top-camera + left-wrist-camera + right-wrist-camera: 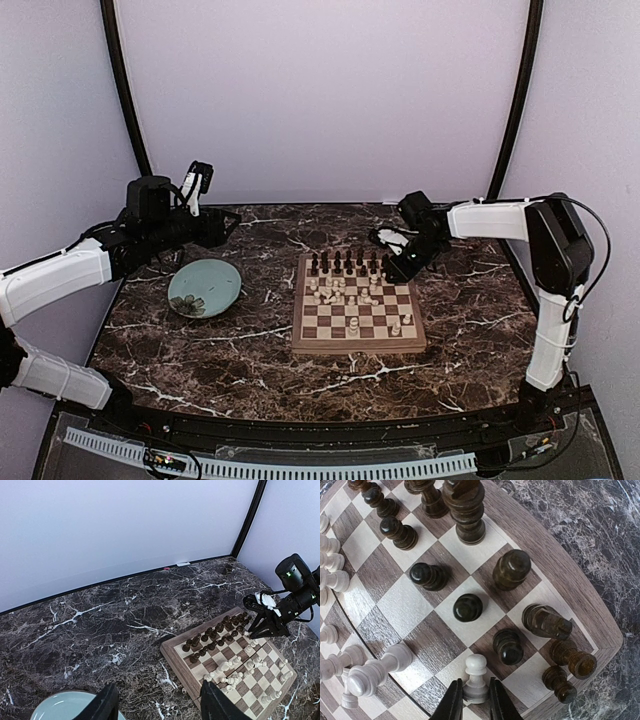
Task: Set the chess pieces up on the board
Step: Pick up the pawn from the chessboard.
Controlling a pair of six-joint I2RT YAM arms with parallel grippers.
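Right wrist: white pawn (475, 677) snug between right fingers (452, 703).

Marble table (200, 350): board (358, 346), teal plate (226, 272)

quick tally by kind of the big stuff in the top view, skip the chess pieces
board: 1
plate: 1
arm: 2, left arm and right arm
total: 4

No legible text or markings
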